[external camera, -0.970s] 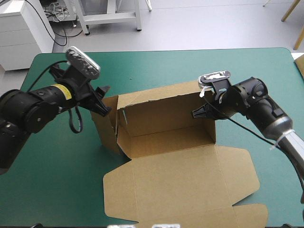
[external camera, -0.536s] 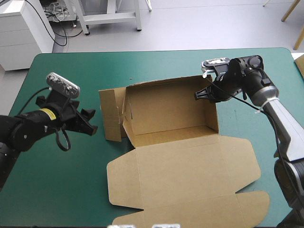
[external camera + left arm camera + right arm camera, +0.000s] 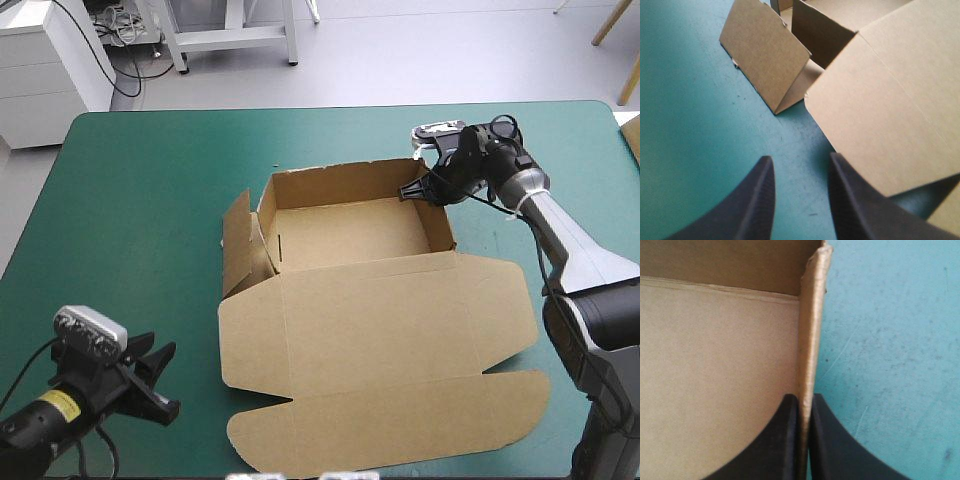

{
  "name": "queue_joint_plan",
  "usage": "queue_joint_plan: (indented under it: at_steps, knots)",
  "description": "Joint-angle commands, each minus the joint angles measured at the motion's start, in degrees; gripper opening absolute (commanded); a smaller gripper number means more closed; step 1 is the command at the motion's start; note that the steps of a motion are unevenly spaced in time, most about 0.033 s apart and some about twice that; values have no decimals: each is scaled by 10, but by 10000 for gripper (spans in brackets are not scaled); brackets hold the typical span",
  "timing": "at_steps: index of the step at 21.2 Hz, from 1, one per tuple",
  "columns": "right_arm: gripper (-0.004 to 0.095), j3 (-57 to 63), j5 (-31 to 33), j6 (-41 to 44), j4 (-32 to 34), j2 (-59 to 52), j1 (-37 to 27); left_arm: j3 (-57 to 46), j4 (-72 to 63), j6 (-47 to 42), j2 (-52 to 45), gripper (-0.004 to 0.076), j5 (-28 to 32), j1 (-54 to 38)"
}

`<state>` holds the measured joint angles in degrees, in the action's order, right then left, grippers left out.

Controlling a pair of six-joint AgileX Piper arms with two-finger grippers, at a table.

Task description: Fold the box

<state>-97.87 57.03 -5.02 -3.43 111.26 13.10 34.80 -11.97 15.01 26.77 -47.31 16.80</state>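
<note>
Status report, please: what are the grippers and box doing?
Right gripper shut on the box wall. Left gripper open, apart from it. Box open, lid flat. Nothing in the way.

This looks like a robotics lab or test room. A broad surface (image 3: 140, 200) with rounded corners, under a teal-green cover, serves two black robot arms. The left end effector (image 3: 170, 380) is near its near left corner and the right end effector (image 3: 405, 191) is toward its far right. Beyond the far edge are a pale grey floor (image 3: 430, 50), a white drawer cabinet (image 3: 45, 70), loose black cables (image 3: 118, 28) and a white metal frame (image 3: 225, 38).
</note>
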Motion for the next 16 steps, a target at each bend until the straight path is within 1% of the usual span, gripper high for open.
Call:
queue_joint_plan:
  at_steps: [1, 2, 3, 4, 6, 7, 8, 11, 13, 16]
  knots:
    - [-21, 5, 76, -22, 6, 2, 0, -20, -9, -9, -67, 108, 6, -2]
    - [-21, 4, 68, -22, 6, 2, 0, -35, -5, -22, -103, -7, -5, -2]
    - [-21, -1, 68, -22, 6, 2, 0, -41, 0, -29, -117, -8, -14, -2]
    - [-17, -11, 66, -22, 6, 2, 0, -48, 18, -60, -138, -8, -31, -2]
    - [-3, -36, 76, -22, 6, 2, 0, -48, 51, -90, -161, -8, -30, -2]
    - [28, -55, 90, -22, 6, 2, 0, -48, 67, -103, -168, -8, -30, -2]
    - [70, -71, 99, -22, 6, 2, 0, -48, 70, -103, -170, -8, -30, -2]
    - [238, -128, 99, -20, 2, 1, 0, -48, 68, -103, -170, -8, -30, -2]
    - [331, -151, 99, -15, 2, -11, 0, -48, 68, -103, -170, -8, -30, -2]
    - [426, -152, 100, -15, 7, -41, 0, -48, 68, -103, -170, -8, -30, -2]
